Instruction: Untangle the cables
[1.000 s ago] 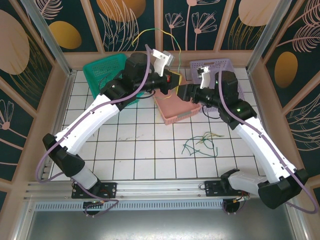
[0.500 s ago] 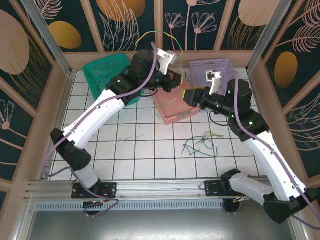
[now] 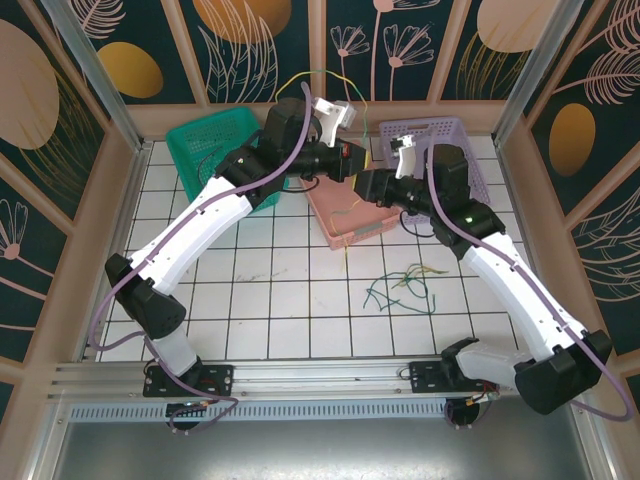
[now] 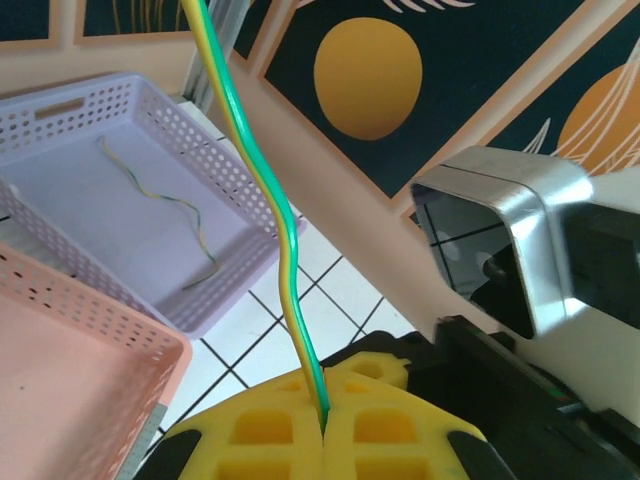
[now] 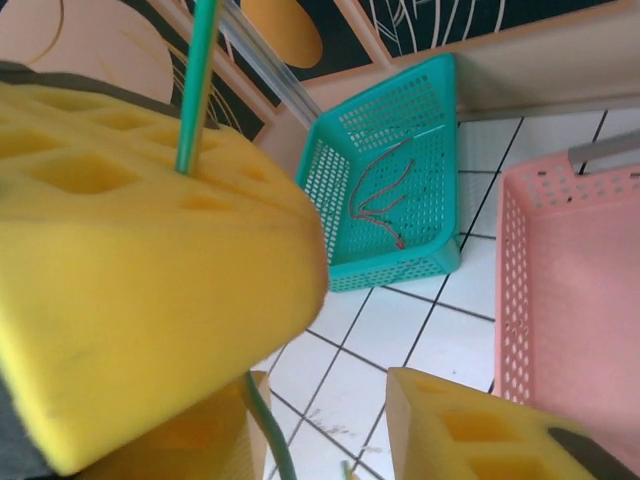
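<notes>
My left gripper [image 3: 350, 160] hangs over the pink basket's [image 3: 362, 226] far edge, shut on a green-and-yellow cable [image 4: 262, 180]. The cable comes out between its yellow pads [image 4: 290, 425], arches toward the back wall [image 3: 310, 75], and its other end dangles over the pink basket [image 3: 345, 215]. My right gripper [image 3: 372, 186] sits just right of the left one. In the right wrist view its jaws [image 5: 330, 440] stand apart, and the green cable [image 5: 268, 432] runs down beside its left finger [image 5: 200, 435]. Several loose cables [image 3: 405, 285] lie tangled on the tiles.
A teal basket [image 3: 205, 150] at back left holds reddish cables [image 5: 385, 190]. A lilac basket [image 3: 450, 135] at back right holds one thin cable [image 4: 160, 195]. Wooden walls and metal posts close in the tiled floor.
My right gripper has stayed close to the left gripper, and its jaws have narrowed around the hanging cable. The left gripper has stayed shut on the cable and has barely moved.
</notes>
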### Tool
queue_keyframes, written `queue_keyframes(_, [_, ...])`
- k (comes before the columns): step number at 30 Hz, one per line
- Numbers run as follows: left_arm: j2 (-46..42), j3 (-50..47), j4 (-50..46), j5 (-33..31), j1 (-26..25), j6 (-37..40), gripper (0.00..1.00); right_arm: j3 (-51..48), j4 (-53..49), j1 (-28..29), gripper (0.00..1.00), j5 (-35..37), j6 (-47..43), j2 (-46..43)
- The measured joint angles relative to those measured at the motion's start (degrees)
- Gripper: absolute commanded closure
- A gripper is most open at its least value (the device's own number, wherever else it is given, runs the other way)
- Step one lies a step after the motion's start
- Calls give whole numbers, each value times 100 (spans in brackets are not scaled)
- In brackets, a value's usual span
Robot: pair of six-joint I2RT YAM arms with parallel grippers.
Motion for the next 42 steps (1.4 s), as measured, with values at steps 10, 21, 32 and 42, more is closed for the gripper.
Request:
queue_keyframes(10, [44, -111, 420, -20, 31, -446, 100, -59, 293, 20, 100, 168, 151, -48])
queue_keyframes(21, [144, 136, 317, -728, -15, -691, 26, -203, 315, -398, 100, 378, 409, -251])
queue_keyframes(32, [-1475, -1126, 129, -3121, 74, -994, 25, 247, 326, -2275, 100, 520, 286, 291])
queue_keyframes(42, [-1790, -2153, 391, -3014, 74, -1379, 32, 560, 2138, -2898, 100, 1377, -903, 1985])
